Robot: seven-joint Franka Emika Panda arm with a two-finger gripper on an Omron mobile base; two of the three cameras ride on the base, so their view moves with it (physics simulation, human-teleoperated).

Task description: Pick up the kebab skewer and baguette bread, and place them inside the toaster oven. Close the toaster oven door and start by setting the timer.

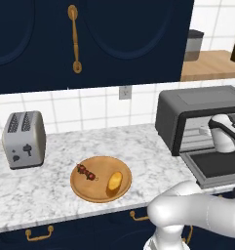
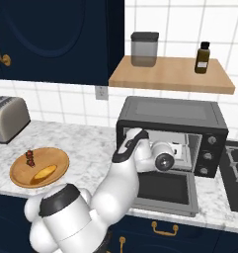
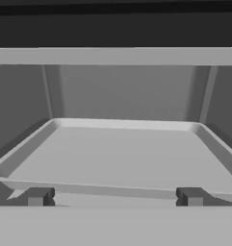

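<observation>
The kebab skewer point(image 1: 87, 172) point(image 2: 30, 158) and the baguette bread point(image 1: 115, 180) point(image 2: 44, 172) lie side by side on a round wooden plate point(image 1: 97, 163) point(image 2: 54, 157) near the counter's front edge. The toaster oven point(image 1: 197, 100) point(image 2: 170, 111) stands to the right with its door point(image 1: 216, 166) point(image 2: 165, 190) dropped flat. My hand hovers over the door at the oven's mouth, far from the plate. In the hand view my gripper point(image 3: 115, 198) is open and holds nothing, facing a bare grey tray point(image 3: 122, 153) inside the oven.
A silver two-slot toaster point(image 1: 24, 139) point(image 2: 7, 118) stands at the counter's left. A wooden shelf point(image 2: 175, 74) above the oven carries a canister point(image 2: 143, 49) and a dark bottle point(image 2: 202, 58). A stove point(image 2: 236, 173) lies right of the oven, whose knobs point(image 2: 209, 141) sit on its right front.
</observation>
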